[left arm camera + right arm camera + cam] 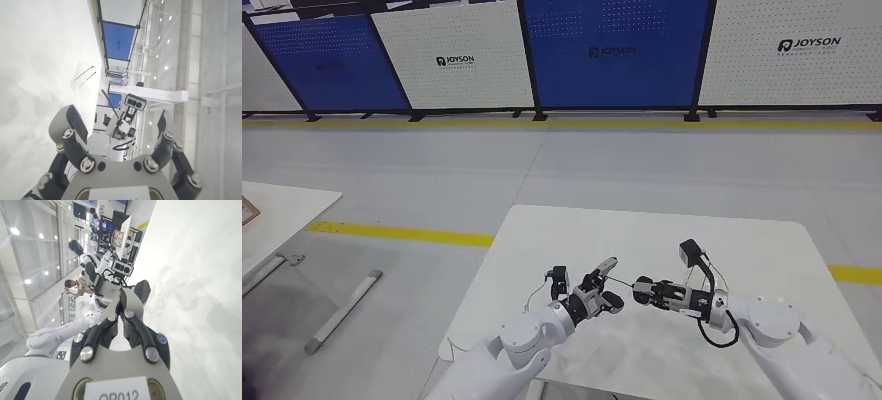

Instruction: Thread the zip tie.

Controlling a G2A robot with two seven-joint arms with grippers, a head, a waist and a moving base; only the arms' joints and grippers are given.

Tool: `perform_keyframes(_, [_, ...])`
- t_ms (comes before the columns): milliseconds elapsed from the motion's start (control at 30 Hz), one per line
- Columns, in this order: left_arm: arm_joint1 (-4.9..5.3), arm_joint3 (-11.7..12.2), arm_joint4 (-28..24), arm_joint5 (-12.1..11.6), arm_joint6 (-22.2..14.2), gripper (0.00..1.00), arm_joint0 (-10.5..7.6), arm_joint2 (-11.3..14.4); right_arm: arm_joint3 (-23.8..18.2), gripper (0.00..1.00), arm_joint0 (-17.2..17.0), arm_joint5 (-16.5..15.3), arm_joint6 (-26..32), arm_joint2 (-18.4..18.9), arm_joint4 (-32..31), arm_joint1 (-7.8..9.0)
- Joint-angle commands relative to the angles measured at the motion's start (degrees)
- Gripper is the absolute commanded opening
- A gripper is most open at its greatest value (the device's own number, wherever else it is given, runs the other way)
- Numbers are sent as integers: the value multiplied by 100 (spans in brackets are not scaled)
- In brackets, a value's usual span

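Note:
My right gripper [640, 292] hovers over the middle of the white table [662, 230] and is shut on a thin black zip tie [110, 106]. The tie's free end sticks out past the fingers towards the left arm. In the right wrist view the right gripper [121, 294] has its pads pressed together, and the tie is a thin dark sliver between them. My left gripper [604, 285] faces it a short way off, open and holding nothing. Seen from the left wrist, the left gripper [120, 117] frames the tie between its spread black pads [76, 121].
Two spare black zip ties [84, 73] lie side by side on the table farther off, near its far edge. A second white table [277, 215] stands to the left across the floor.

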Motion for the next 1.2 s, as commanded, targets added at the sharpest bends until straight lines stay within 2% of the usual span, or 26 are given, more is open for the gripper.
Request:
perform_keyframes(0, [0, 1, 5, 7, 3, 100, -3, 1, 0, 0, 0, 0, 0, 0, 0, 0])
perform_keyframes(200, [-11, 31, 133, 10, 19, 100, -5, 19, 0, 0, 0, 0, 0, 0, 0, 0])
perform_keyframes(267, [-8, 63, 364, -34, -18, 100, -18, 27, 0, 0, 0, 0, 0, 0, 0, 0])
perform_keyframes(300, [-12, 69, 384, -42, -23, 84, -7, 25, 0, 0, 0, 0, 0, 0, 0, 0])
perform_keyframes(333, [-15, 69, 388, -47, -29, 45, -2, 20, 0, 0, 0, 0, 0, 0, 0, 0])
perform_keyframes(367, [-17, 74, 398, -46, -43, 38, -1, 16, 0, 0, 0, 0, 0, 0, 0, 0])
perform_keyframes(433, [-24, 82, 385, -36, -65, 47, 1, -2, 0, 0, 0, 0, 0, 0, 0, 0])
perform_keyframes(500, [-29, 83, 435, -50, -108, 34, -4, -4, 0, 0, 0, 0, 0, 0, 0, 0])
perform_keyframes(567, [-38, 71, 450, -66, -147, 30, -3, -1, 0, 0, 0, 0, 0, 0, 0, 0])
perform_keyframes(600, [-40, 74, 479, -88, -169, 14, -6, -3, 0, 0, 0, 0, 0, 0, 0, 0])
perform_keyframes(667, [-47, 80, 496, -118, -197, 2, 3, -10, 0, 0, 0, 0, 0, 0, 0, 0])
perform_keyframes(933, [-51, 107, 559, -204, -424, 0, 68, -76, 0, 0, 0, 0, 0, 0, 0, 0])
perform_keyframes(1167, [-63, 94, 662, -214, -471, 0, 99, -103, 0, 0, 0, 0, 0, 0, 0, 0])
